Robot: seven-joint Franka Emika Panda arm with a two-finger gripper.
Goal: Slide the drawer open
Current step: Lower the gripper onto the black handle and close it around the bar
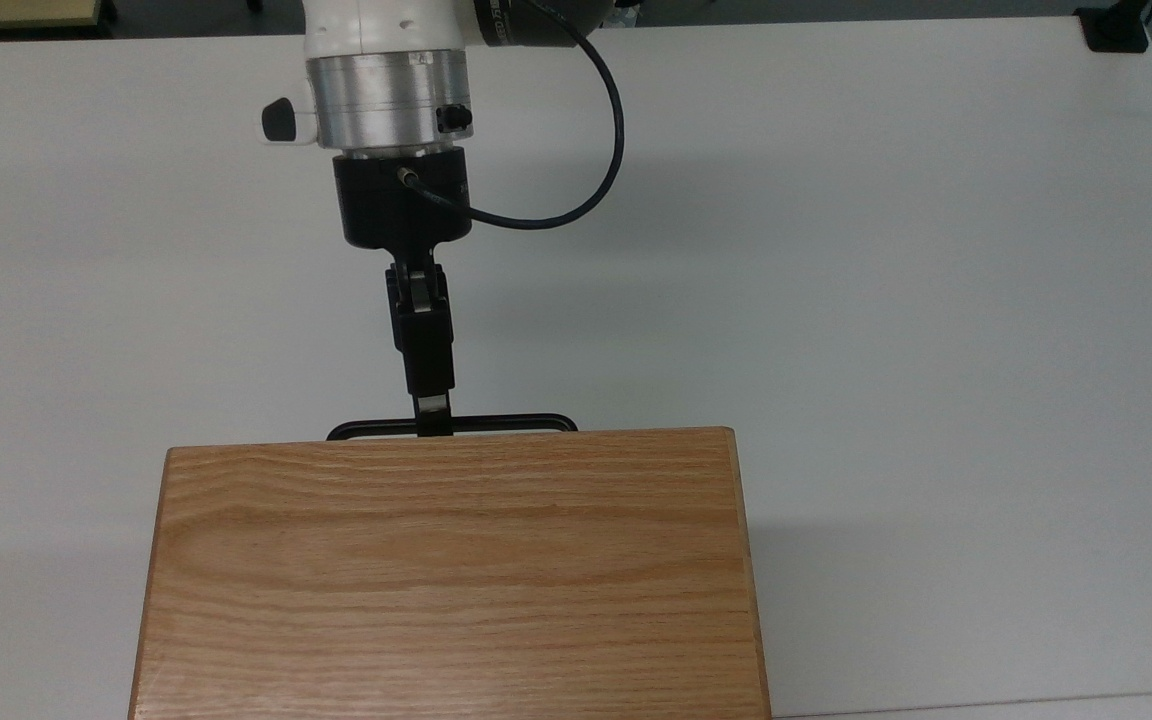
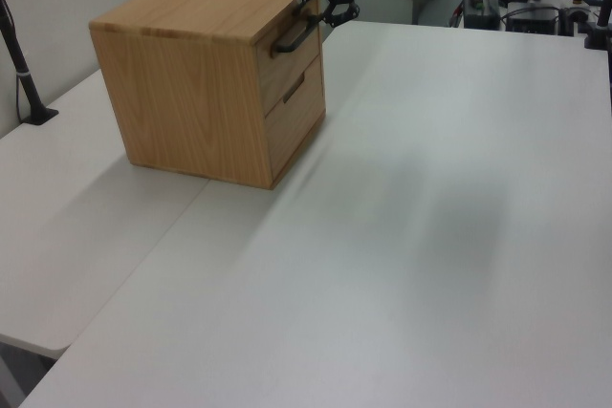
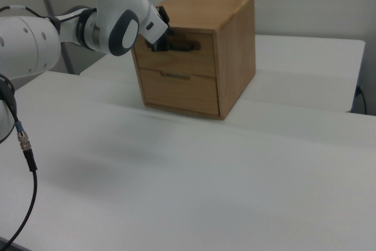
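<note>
Drawer (image 2: pixel 292 50), the upper of two in the oak cabinet (image 1: pixel 451 570) on the white table (image 1: pixel 886 250), sits flush and shut, nothing slid out yet. Your gripper (image 1: pixel 433 420) is right at the black bar handle (image 1: pixel 516 423), a bit toward the top view's left of the bar's middle, fingers stacked one over the other across the bar; can't tell if they're pinched on it or spread. Step in hand, I'd say: securing the handle. Next move calls for a firm grip, then a straight pull away from the cabinet front, level with the slide so the drawer won't bind or the cabinet drag.
</note>
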